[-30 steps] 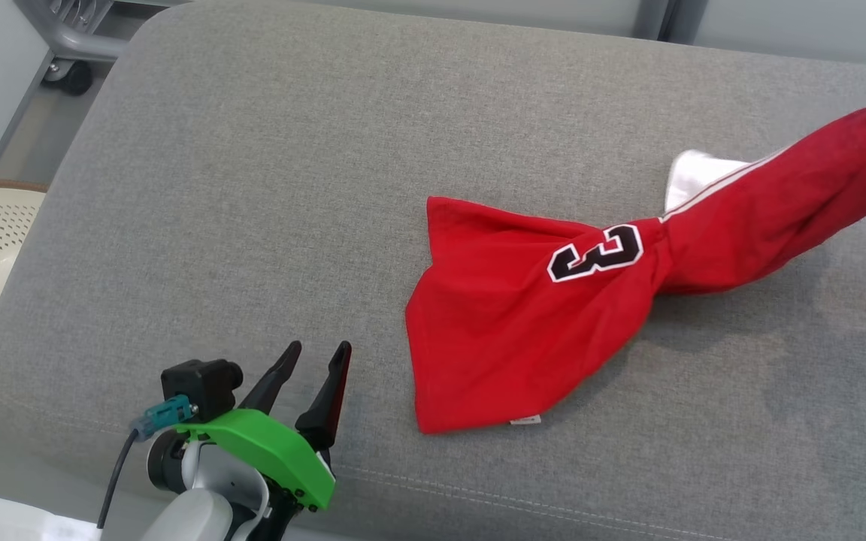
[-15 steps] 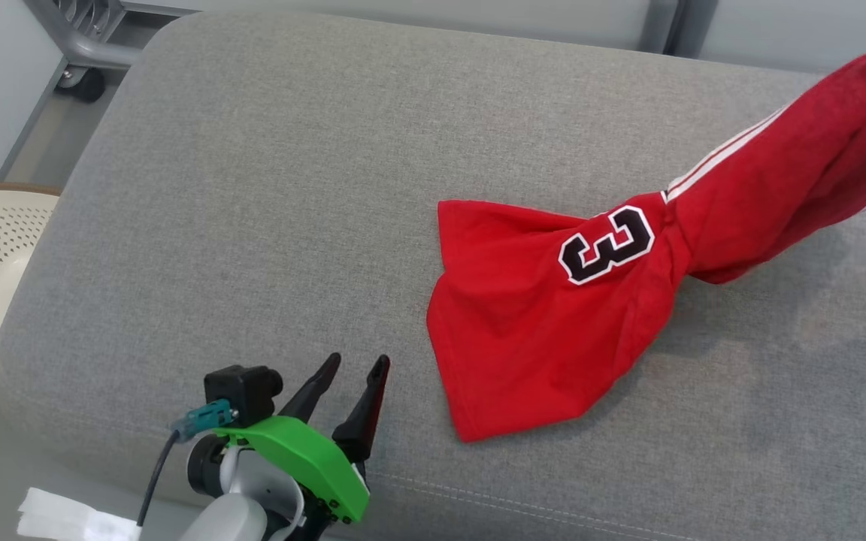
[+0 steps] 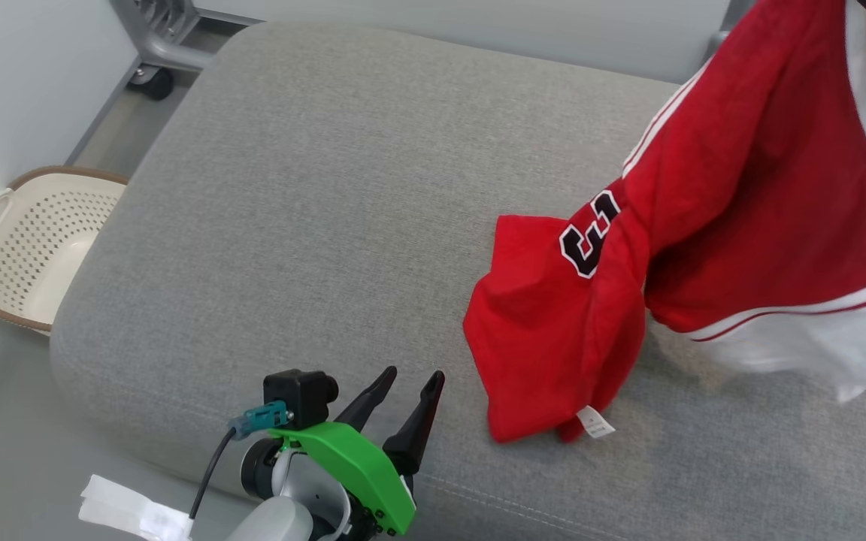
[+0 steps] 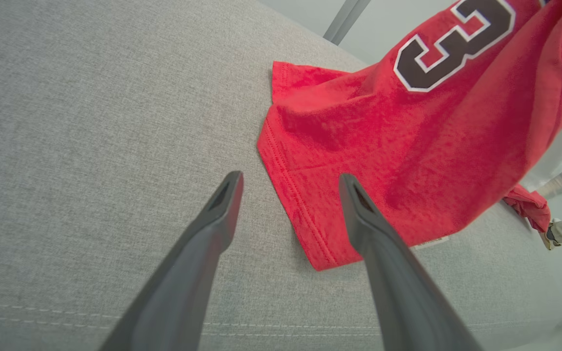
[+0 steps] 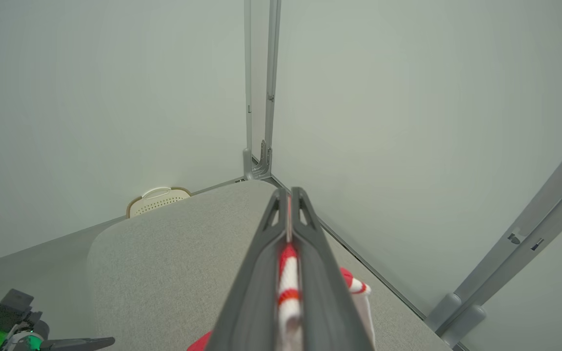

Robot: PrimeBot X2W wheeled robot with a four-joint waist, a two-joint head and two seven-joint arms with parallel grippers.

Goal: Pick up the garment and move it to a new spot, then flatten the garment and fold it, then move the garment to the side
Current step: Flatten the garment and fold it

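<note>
Head view: the jersey is held up over the right side of the cushion, its upper part raised toward the far right corner while its lower hem rests on the cushion near the front edge, right of the middle, where a white label is turned out. A black number 3 is creased across the hanging fold. The left gripper is released, with its fingers spread at the front edge, just left of the hem and apart from it. In the left wrist view the hem corner is seen lying just beyond the spread fingers. In the right wrist view the right gripper is clamped on the jersey's red-and-white trim, which is pinched between the closed fingers, well above the cushion. A perforated basket is seen on the floor off the left edge.
</note>
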